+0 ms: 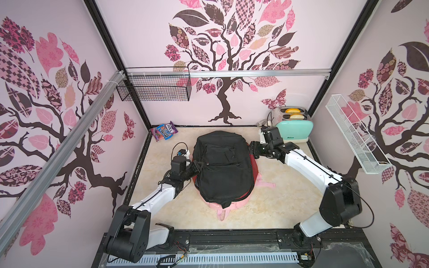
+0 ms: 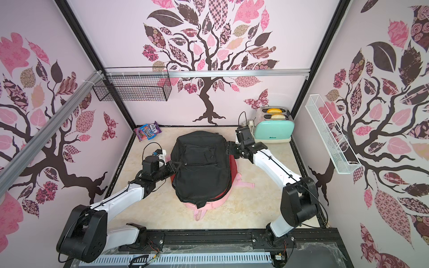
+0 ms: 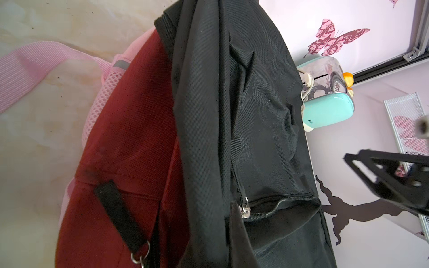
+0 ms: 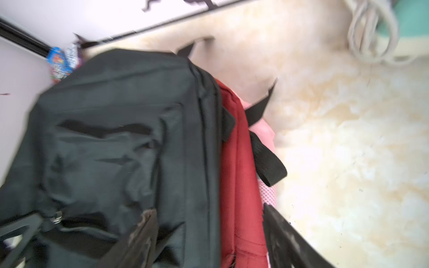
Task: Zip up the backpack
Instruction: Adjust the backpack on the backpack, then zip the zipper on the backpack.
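A black backpack (image 1: 224,167) (image 2: 202,167) lies flat mid-table, with red sides (image 1: 254,162) and a pink back (image 1: 232,205). My left gripper (image 1: 199,166) (image 2: 175,165) is at its left edge, shut, with its tips pinched on the black fabric right beside a silver zipper slider (image 3: 245,210). From that slider a partly gaping zipper (image 3: 278,205) runs across the front pocket. My right gripper (image 1: 251,148) (image 4: 209,225) is open at the bag's right edge. Its blurred fingers (image 4: 144,232) straddle the bag's black and red parts without holding anything.
A mint toaster (image 1: 293,131) with its coiled cord stands at the back right, close behind my right arm. A candy bag (image 1: 164,132) lies in the back left corner. A small white device with a cable (image 1: 183,152) sits beside my left wrist. Wire baskets (image 1: 154,89) (image 1: 357,137) hang on the walls.
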